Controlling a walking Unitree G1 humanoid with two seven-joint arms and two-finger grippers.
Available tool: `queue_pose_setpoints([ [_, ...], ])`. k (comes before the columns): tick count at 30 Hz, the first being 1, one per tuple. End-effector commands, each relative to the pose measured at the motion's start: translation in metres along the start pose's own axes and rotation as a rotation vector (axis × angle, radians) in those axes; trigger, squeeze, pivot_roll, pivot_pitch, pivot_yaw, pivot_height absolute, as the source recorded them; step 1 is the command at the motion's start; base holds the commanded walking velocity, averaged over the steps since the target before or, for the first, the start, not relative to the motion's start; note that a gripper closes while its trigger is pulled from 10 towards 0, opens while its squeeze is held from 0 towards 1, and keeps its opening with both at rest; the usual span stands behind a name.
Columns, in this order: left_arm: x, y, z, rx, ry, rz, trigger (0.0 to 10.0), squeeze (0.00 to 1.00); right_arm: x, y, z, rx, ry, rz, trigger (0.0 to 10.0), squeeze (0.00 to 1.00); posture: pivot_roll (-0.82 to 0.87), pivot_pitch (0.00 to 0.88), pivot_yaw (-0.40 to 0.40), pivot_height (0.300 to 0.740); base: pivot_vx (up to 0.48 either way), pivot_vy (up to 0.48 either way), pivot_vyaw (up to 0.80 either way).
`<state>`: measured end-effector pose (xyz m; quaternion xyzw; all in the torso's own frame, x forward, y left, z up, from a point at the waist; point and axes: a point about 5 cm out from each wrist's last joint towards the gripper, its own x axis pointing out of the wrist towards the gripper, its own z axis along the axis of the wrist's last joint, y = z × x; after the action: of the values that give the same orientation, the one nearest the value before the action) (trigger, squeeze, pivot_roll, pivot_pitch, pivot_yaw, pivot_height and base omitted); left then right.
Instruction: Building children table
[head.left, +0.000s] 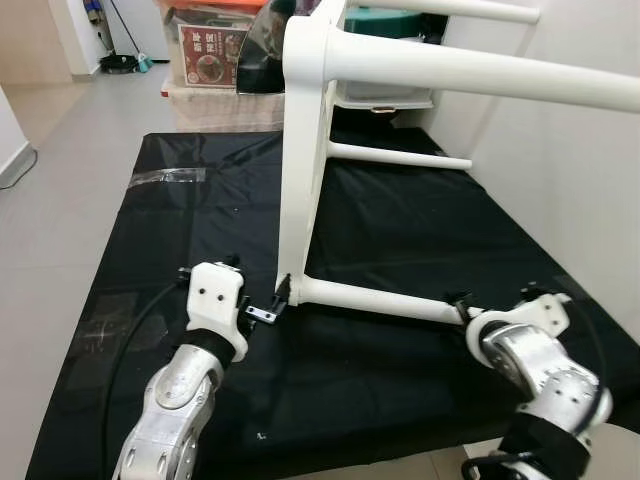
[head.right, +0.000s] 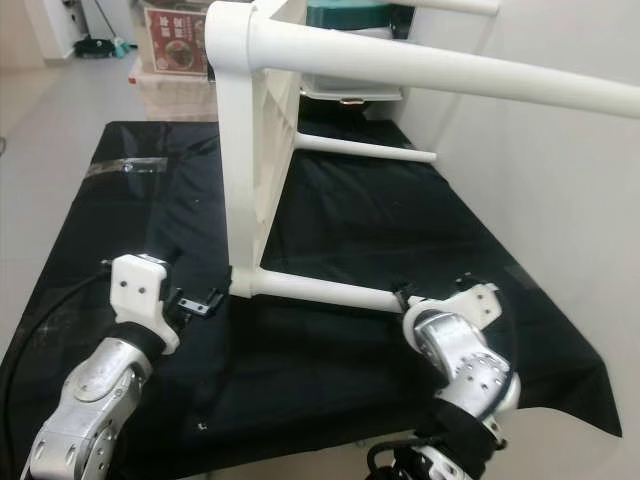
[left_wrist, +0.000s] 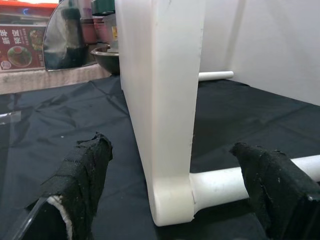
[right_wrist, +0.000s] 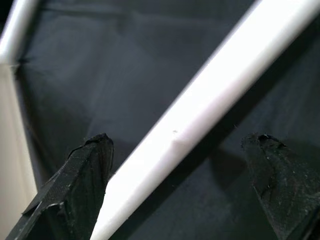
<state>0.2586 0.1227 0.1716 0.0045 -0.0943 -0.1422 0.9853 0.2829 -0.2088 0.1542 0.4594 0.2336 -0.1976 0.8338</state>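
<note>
Left gripper (left_wrist: 170, 200) hovers above the black cloth (head.left: 400, 230), fingers spread wide either side of the table's (head.left: 305, 150) bottom corner, not touching it. The white table stands on its edge, top panel upright, its legs running out level toward the robot's right. The lowest leg (head.left: 375, 298) lies along the cloth toward the right gripper (right_wrist: 180, 165), whose fingers are parted around it; contact is hard to judge. A white wall (head.left: 580, 170) stands on the right.
</note>
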Motion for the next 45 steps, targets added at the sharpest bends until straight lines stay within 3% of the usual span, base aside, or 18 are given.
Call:
queue_pose_setpoints([
  [1, 0.001, 0.001, -0.001, 0.004, 0.01, -0.003, 10.0, 0.0, -0.003, 0.001, -0.027, -0.06, 0.08, 0.022, 10.0, 1.0, 0.07, 0.0, -0.1, 0.74, 0.0, 0.0, 0.0],
  [2, 0.001, 0.001, -0.001, 0.004, 0.01, -0.003, 10.0, 0.0, -0.003, 0.001, -0.027, -0.06, 0.08, 0.022, 10.0, 1.0, 0.07, 0.0, -0.1, 0.74, 0.0, 0.0, 0.0],
  [3, 0.002, 0.001, -0.001, 0.005, 0.008, 0.001, 10.0, 0.0, -0.007, 0.01, -0.026, -0.215, 0.067, 0.092, 10.0, 1.0, 0.07, 0.0, -0.104, 0.74, 0.0, 0.0, 0.0],
  [4, 0.002, 0.001, -0.001, 0.005, 0.008, 0.001, 10.0, 0.0, -0.007, 0.01, -0.026, -0.215, 0.067, 0.092, 10.0, 1.0, 0.07, 0.0, -0.104, 0.74, 0.0, 0.0, 0.0],
  [5, 0.002, 0.002, -0.001, 0.008, 0.006, 0.007, 10.0, 0.0, -0.015, 0.028, -0.028, -0.669, -0.016, 0.183, 10.0, 0.3, 0.08, 0.0, -0.111, 0.74, 0.0, 0.0, 0.0],
  [6, 0.002, 0.002, -0.001, 0.008, 0.006, 0.007, 10.0, 0.0, -0.015, 0.028, -0.028, -0.669, -0.016, 0.183, 10.0, 0.3, 0.08, 0.0, -0.111, 0.74, 0.0, 0.0, 0.0],
  [7, 0.002, 0.003, -0.001, 0.013, 0.003, 0.01, 10.0, 0.0, -0.017, 0.033, -0.034, -0.876, -0.059, 0.209, 10.0, 0.0, 0.09, 0.0, -0.112, 0.74, 0.0, 0.0, 0.0],
  [10, 0.002, 0.004, -0.001, 0.016, 0.002, 0.011, 10.0, 0.0, -0.017, 0.034, -0.034, -0.898, -0.084, 0.212, 10.0, 0.0, 0.1, 0.0, -0.116, 0.74, 0.0, 0.0, 0.0],
  [12, 0.004, 0.008, -0.001, 0.026, -0.002, 0.015, 10.0, 0.0, -0.019, 0.043, -0.026, -1.042, -0.23, 0.206, 10.0, 0.0, 0.1, 0.0, -0.117, 0.74, 0.0, 0.0, 0.0],
  [13, 0.004, 0.008, -0.001, 0.026, -0.002, 0.015, 10.0, 0.0, -0.019, 0.043, -0.026, -1.042, -0.23, 0.206, 10.0, 0.0, 0.1, 0.0, -0.117, 0.74, 0.0, 0.0, 0.0],
  [17, 0.012, 0.015, -0.004, 0.053, -0.002, -0.015, 10.0, 0.0, -0.028, 0.06, 0.0, -1.27, -0.576, 0.191, 10.0, 0.0, 0.1, 0.0, -0.111, 0.74, 0.0, 0.0, 0.0],
  [24, 0.021, 0.014, -0.006, 0.065, 0.001, -0.084, 10.0, 0.0, -0.032, 0.059, 0.019, -1.37, -0.719, 0.147, 10.0, 0.0, 0.08, 0.0, -0.094, 0.74, 0.0, 0.0, 0.0],
  [27, 0.027, 0.01, -0.007, 0.069, 0.0, -0.127, 10.0, 0.0, -0.04, 0.058, 0.034, -1.536, -0.895, 0.088, 10.0, 0.0, 0.07, 0.0, -0.087, 0.74, 0.0, 0.0, 0.0],
  [28, 0.027, 0.01, -0.007, 0.069, 0.0, -0.127, 10.0, 0.0, -0.04, 0.058, 0.034, -1.536, -0.895, 0.088, 10.0, 0.0, 0.07, 0.0, -0.087, 0.74, 0.0, 0.0, 0.0],
  [30, 0.031, 0.006, -0.009, 0.068, 0.0, -0.158, 10.0, 0.0, -0.043, 0.055, 0.038, -1.659, -0.997, 0.069, 10.0, 0.0, 0.07, 0.0, -0.085, 0.74, 0.0, 0.0, 0.0],
  [35, 0.034, 0.004, -0.012, 0.077, 0.004, -0.172, 10.0, 0.0, -0.044, 0.054, 0.042, -1.702, -1.046, 0.048, 10.0, 0.0, 0.07, 0.0, -0.086, 0.74, 0.0, 0.0, 0.0],
  [40, 0.043, 0.002, -0.02, 0.104, 0.034, -0.186, 10.0, 0.0, -0.053, 0.064, 0.077, -1.767, -1.237, -0.088, 10.0, 0.0, 0.06, 0.0, -0.083, 0.74, 0.0, 0.0, 0.0],
  [45, 0.044, 0.0, -0.021, 0.105, 0.038, -0.187, 10.0, 0.0, -0.056, 0.069, 0.087, -1.779, -1.279, -0.114, 10.0, 0.0, 0.06, 0.0, -0.086, 0.74, 0.0, 0.0, 0.0],
])
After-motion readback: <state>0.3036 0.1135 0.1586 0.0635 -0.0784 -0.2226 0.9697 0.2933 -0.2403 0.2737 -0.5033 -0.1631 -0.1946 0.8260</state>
